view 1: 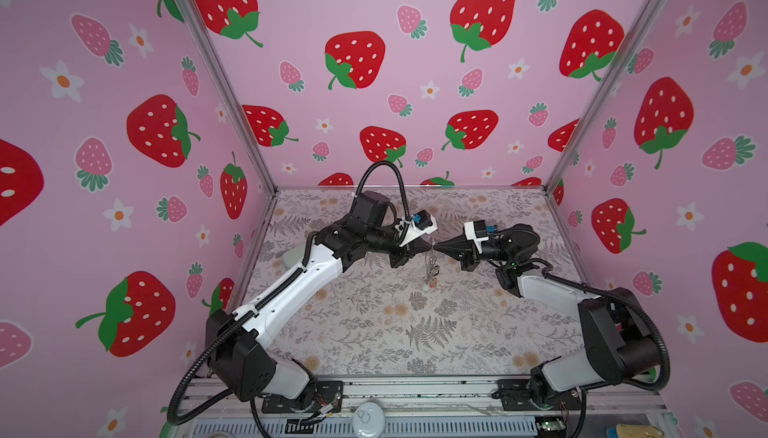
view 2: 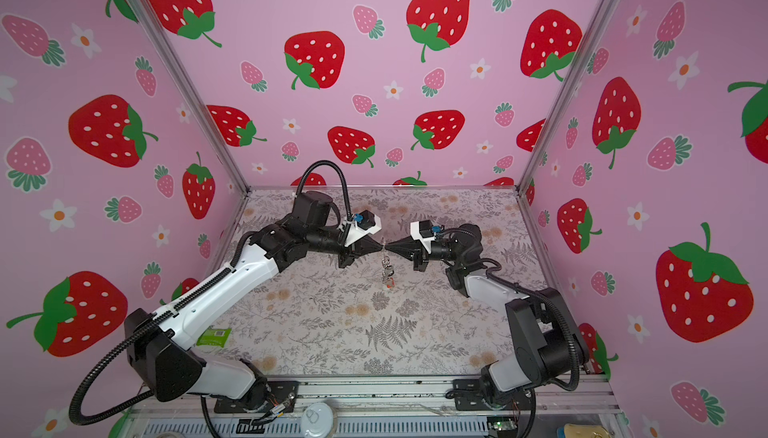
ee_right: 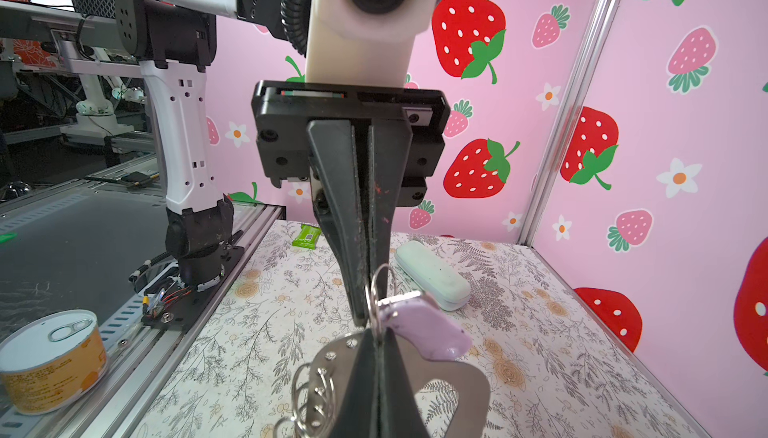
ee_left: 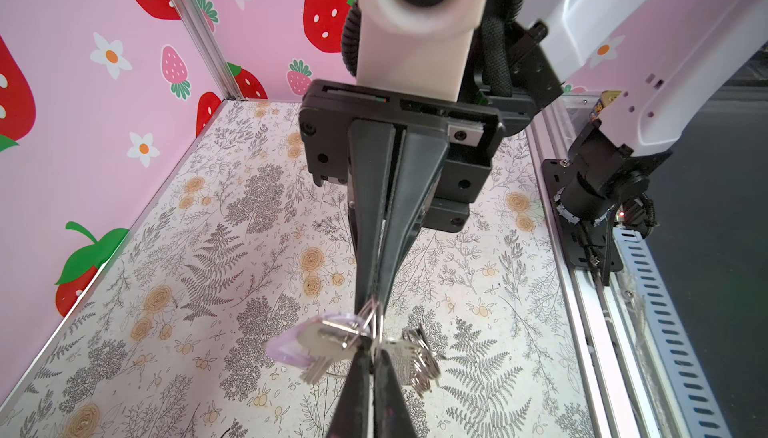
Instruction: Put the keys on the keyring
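Silvery keyring clamped midair by left pincer and right pincer, tip-to-tip; keys dangling beneath.

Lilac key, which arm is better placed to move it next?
Left, probably: the left gripper is shut right beside the lilac key, while the right gripper pinches the keyring, carrying the hanging keys.

- No wording, brand or number can be read.
- Print is seen on the tin can and the green packet, but it is too blurred to be read.
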Robot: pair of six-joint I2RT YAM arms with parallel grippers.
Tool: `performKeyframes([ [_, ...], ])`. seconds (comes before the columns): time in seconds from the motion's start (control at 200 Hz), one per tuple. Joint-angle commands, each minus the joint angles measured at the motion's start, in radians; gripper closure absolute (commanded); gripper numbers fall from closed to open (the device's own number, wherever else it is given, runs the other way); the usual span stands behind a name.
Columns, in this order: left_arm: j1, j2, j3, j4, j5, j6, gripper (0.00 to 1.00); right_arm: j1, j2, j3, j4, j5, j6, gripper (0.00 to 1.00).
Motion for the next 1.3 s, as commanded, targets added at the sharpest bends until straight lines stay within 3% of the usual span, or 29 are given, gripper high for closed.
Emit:
performKeyframes([
  [0.0,-0.015,0.007,0.054,0.001,0.032,0.015,0.89,-0.002,0.009,0.031,0.026,0.01,0.016,1.0],
  [0.255,-0.026,0.007,0.055,-0.005,-0.01,0.028,0.84,-0.003,0.006,0.026,0.026,0.023,0.011,1.0],
  [0.575,-0.037,0.016,0.069,-0.019,-0.016,0.054,0.93,-0.003,0.01,0.028,0.026,0.025,0.017,1.0],
  [0.605,-0.037,0.017,0.073,-0.025,-0.016,0.057,0.99,-0.003,0.011,0.027,0.027,0.029,0.017,1.0],
  [0.675,-0.038,0.019,0.085,-0.047,-0.016,0.068,1.0,-0.003,0.01,0.024,0.026,0.037,0.016,1.0],
  [0.74,-0.038,0.022,0.105,-0.091,-0.016,0.092,1.0,-0.01,0.003,0.016,0.026,0.049,0.01,0.89],
  [0.915,-0.035,0.067,0.227,-0.326,-0.024,0.207,1.0,-0.042,-0.049,-0.028,0.021,0.066,-0.045,0.72],
  [1.065,-0.037,0.14,0.366,-0.539,-0.063,0.272,1.0,-0.069,-0.103,-0.045,-0.067,0.078,-0.136,0.67],
  [1.291,-0.044,0.176,0.446,-0.633,-0.1,0.294,1.0,-0.066,-0.149,-0.094,-0.024,0.069,-0.159,0.64],
])
